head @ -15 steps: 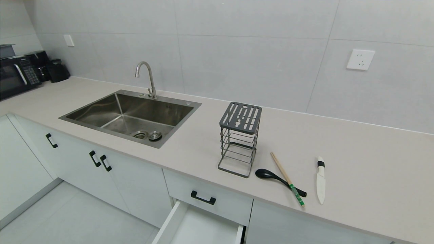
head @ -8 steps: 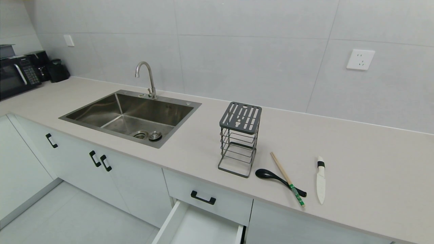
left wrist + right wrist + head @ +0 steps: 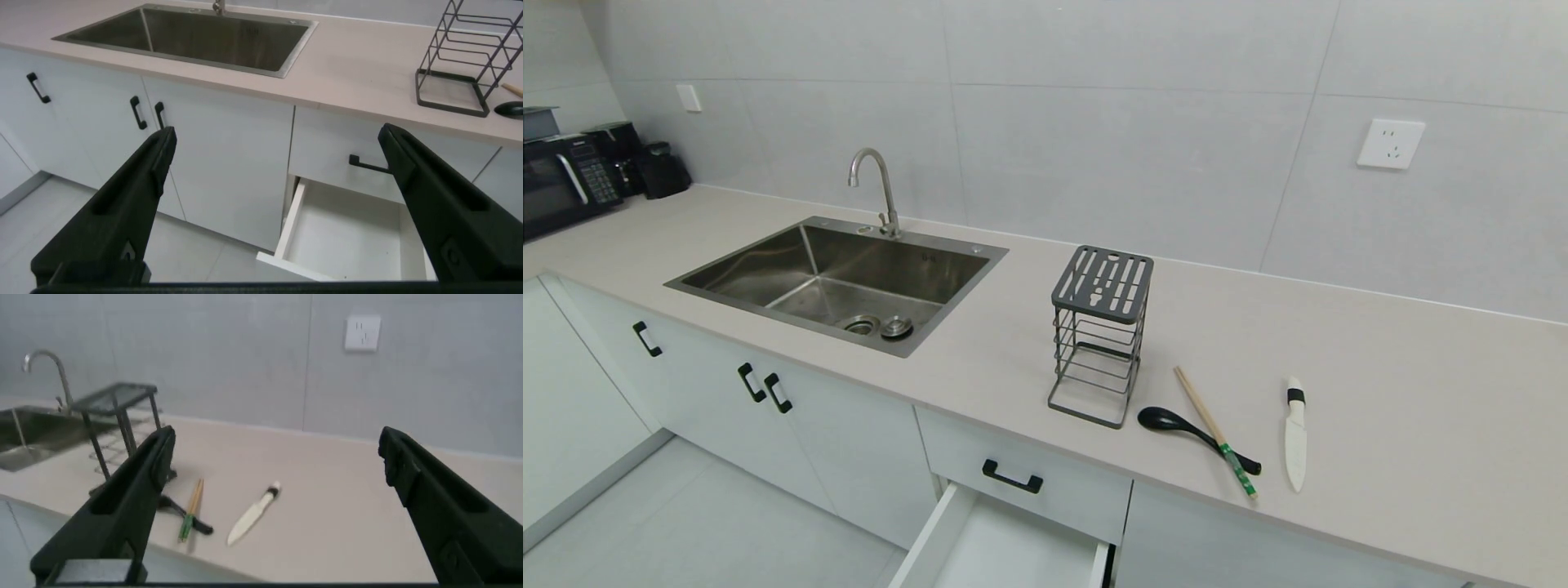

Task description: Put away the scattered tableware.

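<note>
Spread fingers point(image 3: 122, 204), apparently above open drawer point(image 3: 351, 237)

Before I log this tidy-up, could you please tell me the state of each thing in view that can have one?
Lower drawer: pulled open.
Upper drawer: shut.
Rack: upright, nothing in it.
Spoon: lying flat on the counter.
Chopsticks: lying across the spoon's handle.
Knife: lying flat, apart from the rest.
Left gripper: open.
Right gripper: open.
</note>
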Available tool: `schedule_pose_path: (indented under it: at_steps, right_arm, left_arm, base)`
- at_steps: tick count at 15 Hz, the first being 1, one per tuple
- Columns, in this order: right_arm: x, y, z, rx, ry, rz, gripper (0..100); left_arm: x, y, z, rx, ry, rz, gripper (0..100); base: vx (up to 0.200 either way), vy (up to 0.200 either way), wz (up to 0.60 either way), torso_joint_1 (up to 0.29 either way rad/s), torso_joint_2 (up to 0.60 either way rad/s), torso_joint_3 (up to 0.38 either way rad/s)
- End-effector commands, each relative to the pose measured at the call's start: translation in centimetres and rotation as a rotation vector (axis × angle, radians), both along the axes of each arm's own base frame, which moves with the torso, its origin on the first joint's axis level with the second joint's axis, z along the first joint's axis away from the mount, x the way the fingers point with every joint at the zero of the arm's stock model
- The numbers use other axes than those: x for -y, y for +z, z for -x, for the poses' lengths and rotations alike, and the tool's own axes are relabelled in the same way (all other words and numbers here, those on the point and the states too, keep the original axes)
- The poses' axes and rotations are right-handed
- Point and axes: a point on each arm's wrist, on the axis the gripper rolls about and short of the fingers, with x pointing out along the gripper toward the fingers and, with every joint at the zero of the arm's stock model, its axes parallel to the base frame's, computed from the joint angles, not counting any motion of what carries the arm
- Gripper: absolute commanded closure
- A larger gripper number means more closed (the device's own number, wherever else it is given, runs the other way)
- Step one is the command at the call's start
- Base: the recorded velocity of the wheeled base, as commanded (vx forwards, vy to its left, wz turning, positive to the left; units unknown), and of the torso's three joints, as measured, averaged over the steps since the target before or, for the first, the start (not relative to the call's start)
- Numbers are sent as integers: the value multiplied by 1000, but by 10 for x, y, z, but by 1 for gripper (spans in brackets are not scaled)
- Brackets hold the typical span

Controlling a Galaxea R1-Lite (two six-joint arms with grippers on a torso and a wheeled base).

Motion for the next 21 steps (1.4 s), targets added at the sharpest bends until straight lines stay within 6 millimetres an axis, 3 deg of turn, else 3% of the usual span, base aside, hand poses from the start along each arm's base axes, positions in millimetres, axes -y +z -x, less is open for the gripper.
schedule_pose_path:
  at_steps: [1,3,5,6,7,10,13,17,19,21]
  right_arm:
    - [-3,14,4,-132,114,34,0]
    - [-5,19,-3,-315,192,26,0]
    - [-5,45,-23,-402,208,18,0]
    - [-5,45,-23,-402,208,18,0]
    - [-6,55,-44,-505,293,18,0]
    - [-13,37,-72,-727,437,49,0]
    - [-22,39,-101,-801,480,65,0]
    - [-28,42,-134,-903,386,82,0]
    - [-39,38,-169,-994,326,122,0]
    - [-53,41,-187,-979,361,152,0]
  left_arm:
    - [0,0,0,-1,0,0,0]
    - [0,0,0,-1,0,0,0]
    - [0,0,0,-1,0,0,0]
    - [0,0,0,-1,0,0,0]
    - [0,0,0,-1,0,2,0]
    - [0,0,0,-1,0,0,0]
    - [0,0,0,-1,0,0,0]
    - [0,0,0,-1,0,2,0]
    - [0,0,0,-1,0,2,0]
    - [0,0,0,-1,0,2,0]
  base:
    - [0,0,0,0,0,0]
    - [0,0,0,0,0,0]
    - [0,0,0,0,0,0]
    - [0,0,0,0,0,0]
    - [0,0,0,0,0,0]
    - [0,0,0,0,0,0]
    - [0,0,0,0,0,0]
    - [0,0,0,0,0,0]
    - [0,0,0,0,0,0]
    - [0,0,0,0,0,0]
